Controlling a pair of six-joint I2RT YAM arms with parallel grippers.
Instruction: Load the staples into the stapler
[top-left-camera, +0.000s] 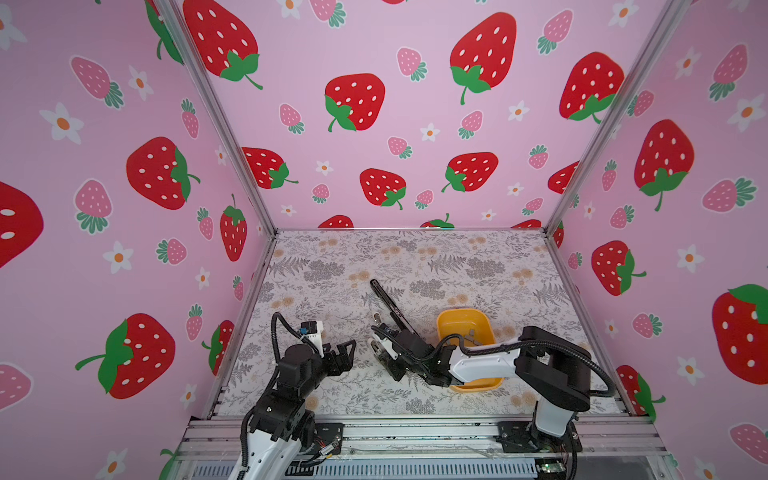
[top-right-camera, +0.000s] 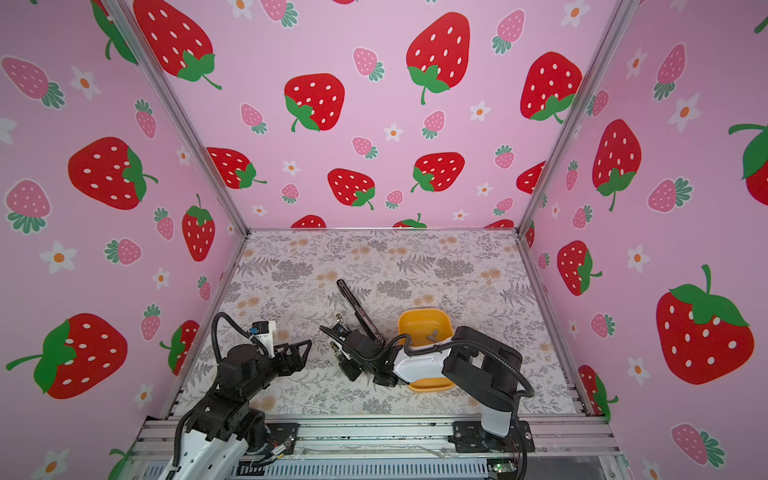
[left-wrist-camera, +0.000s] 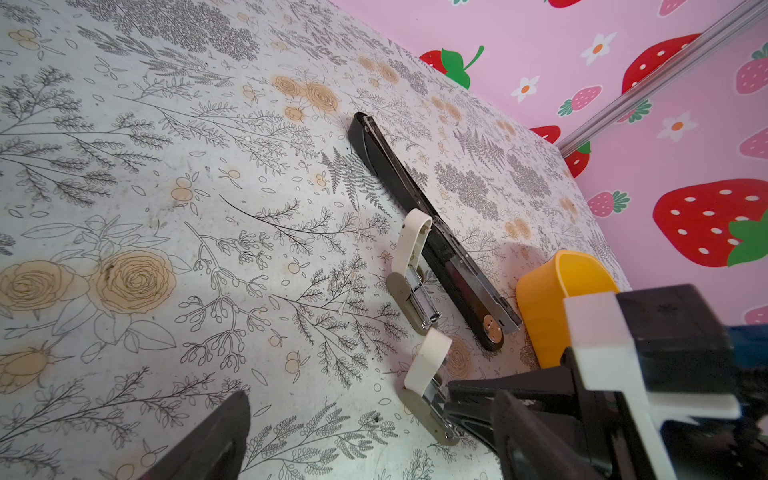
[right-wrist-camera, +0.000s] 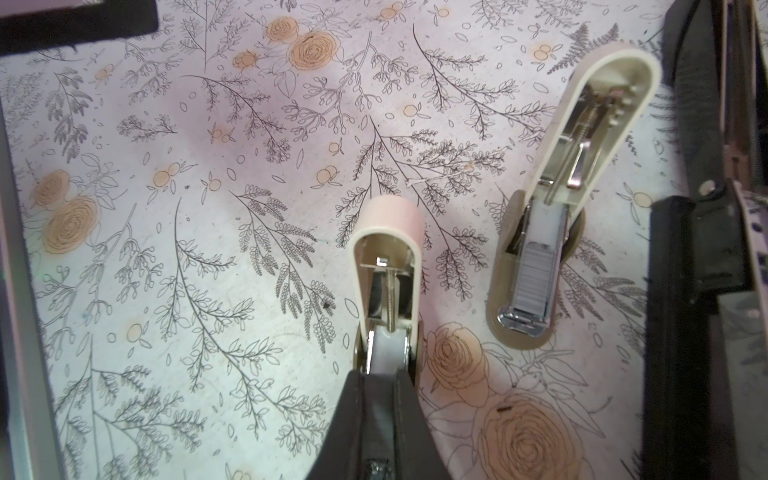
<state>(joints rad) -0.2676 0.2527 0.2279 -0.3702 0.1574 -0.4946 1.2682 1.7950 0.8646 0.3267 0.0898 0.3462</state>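
The black stapler (top-left-camera: 386, 301) (top-right-camera: 353, 301) (left-wrist-camera: 399, 178) lies opened out flat mid-table, its metal channel showing; its side fills one edge of the right wrist view (right-wrist-camera: 698, 124). Loose grey staples (top-left-camera: 471, 336) (top-right-camera: 432, 334) lie in the yellow tub. My right gripper (top-left-camera: 386, 353) (top-right-camera: 345, 353) (right-wrist-camera: 382, 374) is shut on a thin pale grey strip, apparently staples, with its tips at the open channel of the nearer small white-topped stapler (right-wrist-camera: 386, 266) (left-wrist-camera: 428, 374). My left gripper (top-left-camera: 349, 355) (top-right-camera: 305, 355) (left-wrist-camera: 374, 411) stands open and empty, left of that small stapler.
A second small white-topped stapler (right-wrist-camera: 582, 174) (left-wrist-camera: 411, 257) lies open beside the black one, with a grey strip in its channel. The yellow tub (top-left-camera: 446, 324) (top-right-camera: 405, 324) (left-wrist-camera: 540, 299) sits under my right arm. Pink strawberry walls close in three sides.
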